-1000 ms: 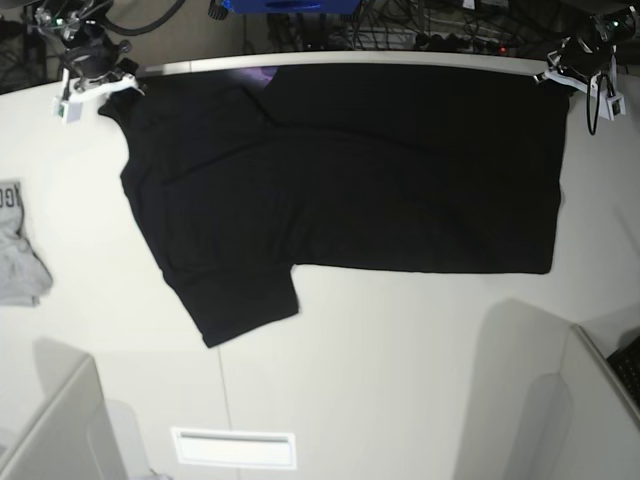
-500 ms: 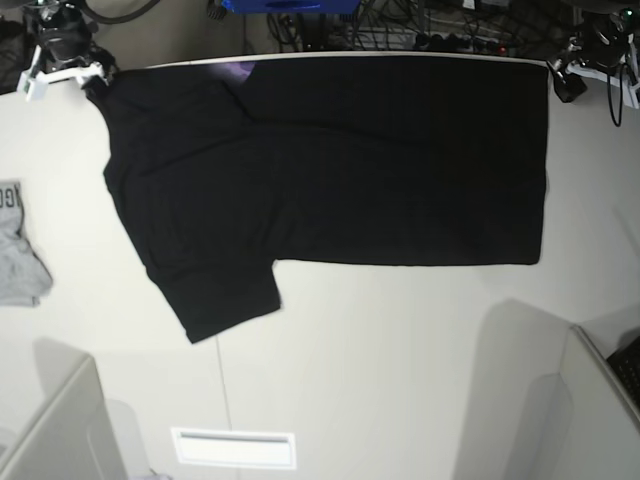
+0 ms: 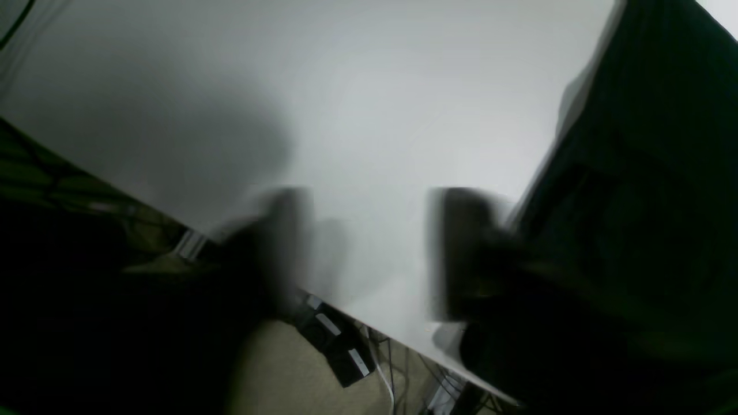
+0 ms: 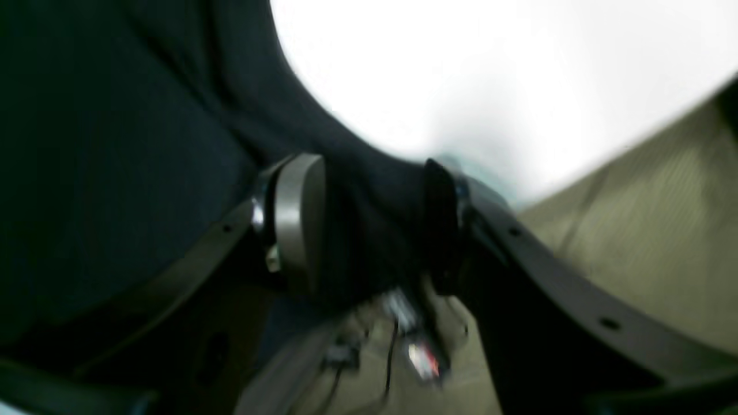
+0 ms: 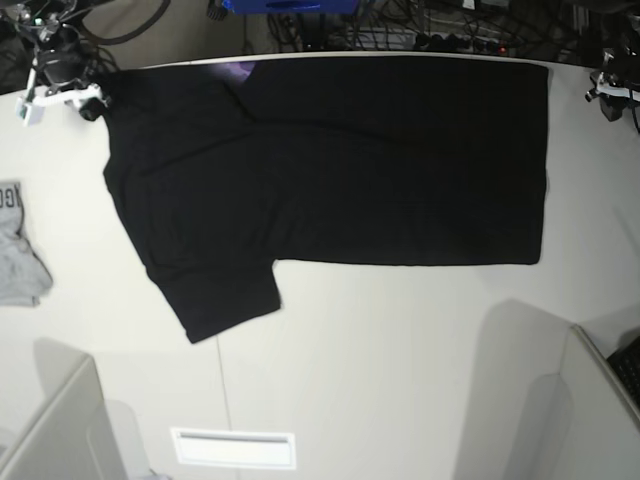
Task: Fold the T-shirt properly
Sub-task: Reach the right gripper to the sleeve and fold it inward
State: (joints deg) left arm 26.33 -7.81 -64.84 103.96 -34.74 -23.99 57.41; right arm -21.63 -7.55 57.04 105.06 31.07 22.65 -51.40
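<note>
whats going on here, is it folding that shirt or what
A two-armed robot is working on a black T-shirt spread flat along the far edge of a white table. The left gripper is open beside the shirt's edge, over bare table, holding nothing. The right gripper has its jaws apart with dark cloth between them at the shirt's other far corner. A small grey garment lies off to one side, untouched.

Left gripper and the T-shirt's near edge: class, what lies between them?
In the base view only bare white tabletop separates the left gripper from the black T-shirt; nothing else lies on that stretch.
</note>
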